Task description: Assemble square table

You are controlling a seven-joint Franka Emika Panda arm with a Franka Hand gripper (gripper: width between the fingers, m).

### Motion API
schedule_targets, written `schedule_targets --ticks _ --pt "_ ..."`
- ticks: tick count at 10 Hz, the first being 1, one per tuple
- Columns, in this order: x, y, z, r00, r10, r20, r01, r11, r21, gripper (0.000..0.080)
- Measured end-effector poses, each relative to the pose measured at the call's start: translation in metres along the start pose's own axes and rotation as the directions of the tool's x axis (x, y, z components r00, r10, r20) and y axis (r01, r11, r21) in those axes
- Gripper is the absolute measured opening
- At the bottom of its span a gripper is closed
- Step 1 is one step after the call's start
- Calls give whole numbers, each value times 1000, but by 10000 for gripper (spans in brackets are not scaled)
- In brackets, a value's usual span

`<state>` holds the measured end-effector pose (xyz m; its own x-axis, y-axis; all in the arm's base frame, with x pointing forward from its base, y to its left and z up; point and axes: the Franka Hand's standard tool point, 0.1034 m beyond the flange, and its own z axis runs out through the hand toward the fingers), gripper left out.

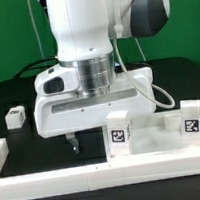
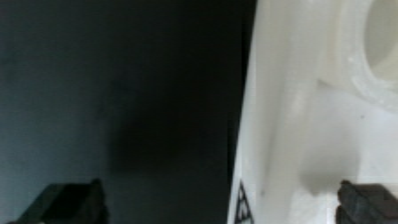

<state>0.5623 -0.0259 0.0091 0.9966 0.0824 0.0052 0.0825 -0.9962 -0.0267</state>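
White square slab (image 2: 311, 60) lies on the black surface (image 2: 107, 100); the jaws stand spread wide, the slab's edge between them.

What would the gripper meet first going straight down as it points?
Probably the white slab: the open gripper straddles its edge, one of the fingers over the slab, the other over the black tabletop. Depth is hard to judge.

Bare black table (image 2: 125, 110) beside white slab (image 2: 311, 60); leg blocks (image 1: 120, 132) nearby.
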Motion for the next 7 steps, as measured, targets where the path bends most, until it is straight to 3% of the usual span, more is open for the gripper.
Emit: schedule_targets --ticks 1,3,4,5,6,7 --pt "0 0 0 1000 0 0 0 1000 0 618" --pt "0 0 0 1000 1 1 -1 1000 0 257" --pt "0 0 1 1000 1 1 -1 1000 0 257" --pt "0 0 1 1000 1 1 -1 1000 0 121" --pt "0 1 1 1000 1 1 -1 1000 0 54" --pt "0 1 1 1000 1 1 -1 1000 0 54"
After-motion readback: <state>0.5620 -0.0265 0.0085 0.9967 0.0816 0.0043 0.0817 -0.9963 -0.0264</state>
